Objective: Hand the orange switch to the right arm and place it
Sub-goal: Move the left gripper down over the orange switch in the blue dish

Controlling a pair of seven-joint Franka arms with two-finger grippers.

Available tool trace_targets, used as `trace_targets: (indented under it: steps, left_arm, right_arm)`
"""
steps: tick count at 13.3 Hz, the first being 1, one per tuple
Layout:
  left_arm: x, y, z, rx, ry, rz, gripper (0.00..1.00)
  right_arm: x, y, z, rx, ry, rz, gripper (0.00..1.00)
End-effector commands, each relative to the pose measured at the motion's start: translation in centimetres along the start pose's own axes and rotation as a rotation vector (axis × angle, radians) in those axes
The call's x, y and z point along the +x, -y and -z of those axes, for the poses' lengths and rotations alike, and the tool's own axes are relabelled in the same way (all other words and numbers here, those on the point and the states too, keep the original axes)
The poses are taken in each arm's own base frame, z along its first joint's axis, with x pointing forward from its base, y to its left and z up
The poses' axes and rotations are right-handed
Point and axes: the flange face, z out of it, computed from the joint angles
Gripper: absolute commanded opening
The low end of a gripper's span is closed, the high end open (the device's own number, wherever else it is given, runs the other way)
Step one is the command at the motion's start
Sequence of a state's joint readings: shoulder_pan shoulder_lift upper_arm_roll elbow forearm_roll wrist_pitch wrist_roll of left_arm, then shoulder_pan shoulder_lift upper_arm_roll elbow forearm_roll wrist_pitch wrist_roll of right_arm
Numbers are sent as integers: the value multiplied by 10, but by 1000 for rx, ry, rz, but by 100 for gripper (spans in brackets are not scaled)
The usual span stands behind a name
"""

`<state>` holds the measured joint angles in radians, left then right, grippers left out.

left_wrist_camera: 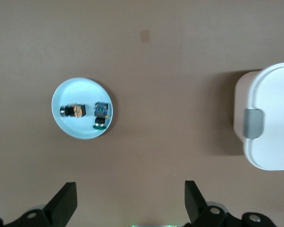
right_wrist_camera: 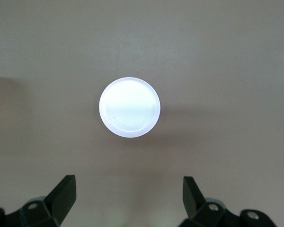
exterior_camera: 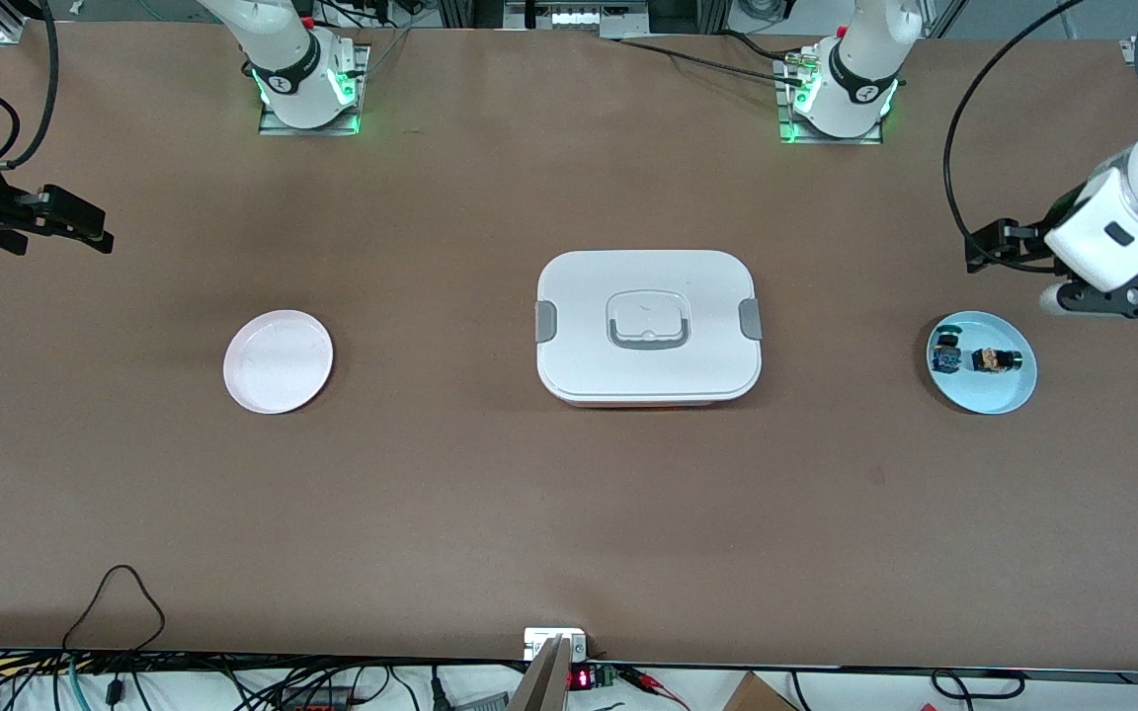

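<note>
The orange switch (exterior_camera: 993, 360) lies on a light blue plate (exterior_camera: 999, 395) at the left arm's end of the table, beside a black-and-blue switch (exterior_camera: 946, 354). My left gripper (exterior_camera: 1137, 296) hangs open and empty over the table just beside that plate. In the left wrist view the open gripper (left_wrist_camera: 130, 189) is clear of the plate (left_wrist_camera: 80, 90), with the orange switch (left_wrist_camera: 73, 111) and the blue switch (left_wrist_camera: 101, 113) on it. My right gripper (exterior_camera: 75, 222) is open and empty over the right arm's end of the table. It also shows in the right wrist view (right_wrist_camera: 128, 183).
A pale pink plate (exterior_camera: 278, 360) sits bare toward the right arm's end and shows in the right wrist view (right_wrist_camera: 129, 107). A closed white lunchbox (exterior_camera: 648, 326) with grey clasps stands mid-table and shows in the left wrist view (left_wrist_camera: 270, 116).
</note>
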<state>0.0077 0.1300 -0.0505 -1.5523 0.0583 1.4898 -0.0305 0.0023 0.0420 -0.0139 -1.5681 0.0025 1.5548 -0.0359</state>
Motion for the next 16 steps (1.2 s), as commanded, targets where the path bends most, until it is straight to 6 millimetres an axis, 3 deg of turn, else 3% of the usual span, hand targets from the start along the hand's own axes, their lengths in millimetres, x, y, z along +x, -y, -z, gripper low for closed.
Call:
trace_targets:
  steps: [1,3,6,9,16]
  left_arm:
    - [15,42,-29,-21,61,33,100]
    - [23,58,-55,-24,93,48,100]
    - [30,85,-119,-24,93,41,97]
    - [37,107,-178,5,-10,17,97]
    - [32,183,-313,21,-265,-51,97]
  right_arm:
    - [0,-1,2,8,-8,-13,100]
    - [0,-1,3,8,-10,-13,100]
    - [1,-1,3,8,-16,-13,100]
    - [1,-1,3,8,-19,-13,100]
    - [1,-1,3,8,-19,-12,100]
